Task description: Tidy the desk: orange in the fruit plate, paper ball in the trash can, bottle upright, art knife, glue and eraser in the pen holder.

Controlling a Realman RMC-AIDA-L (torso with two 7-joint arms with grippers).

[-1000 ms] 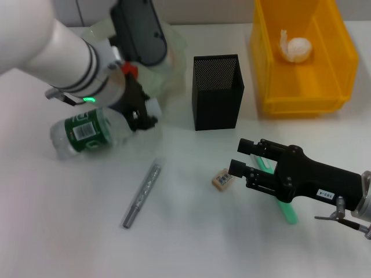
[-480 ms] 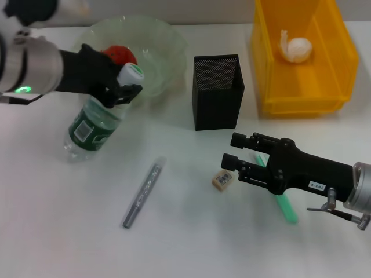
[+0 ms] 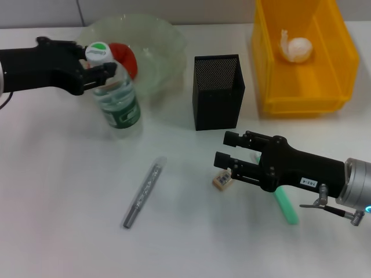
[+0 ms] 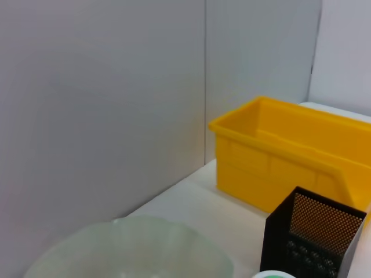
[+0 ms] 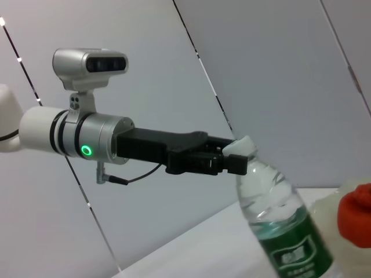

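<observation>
The left gripper (image 3: 99,68) reaches in from the left edge and is clamped on the neck of the bottle (image 3: 119,98), just under its white cap. The bottle stands nearly upright on the desk (image 3: 69,191), leaning a little, directly in front of the plate (image 3: 168,40), where the orange (image 3: 124,58) lies partly hidden behind the cap and fingers. In the right wrist view the same gripper (image 5: 223,162) is seen side-on gripping the bottle (image 5: 278,220) at the neck, with the orange (image 5: 355,211) at the edge.

The right gripper (image 3: 227,156) hangs near the front right, its two fingers parted and holding nothing, tips well above the level of the eraser (image 3: 222,178), not touching it. Its body covers much of a green stick (image 3: 285,202) lying under it. The holder (image 3: 217,91) stands between the plate and the bin (image 3: 301,58), behind the right gripper. The paper ball (image 3: 297,47) lies inside the bin. A grey knife (image 3: 144,193) lies slantwise on open desk, between the bottle and the eraser, apart from both.
</observation>
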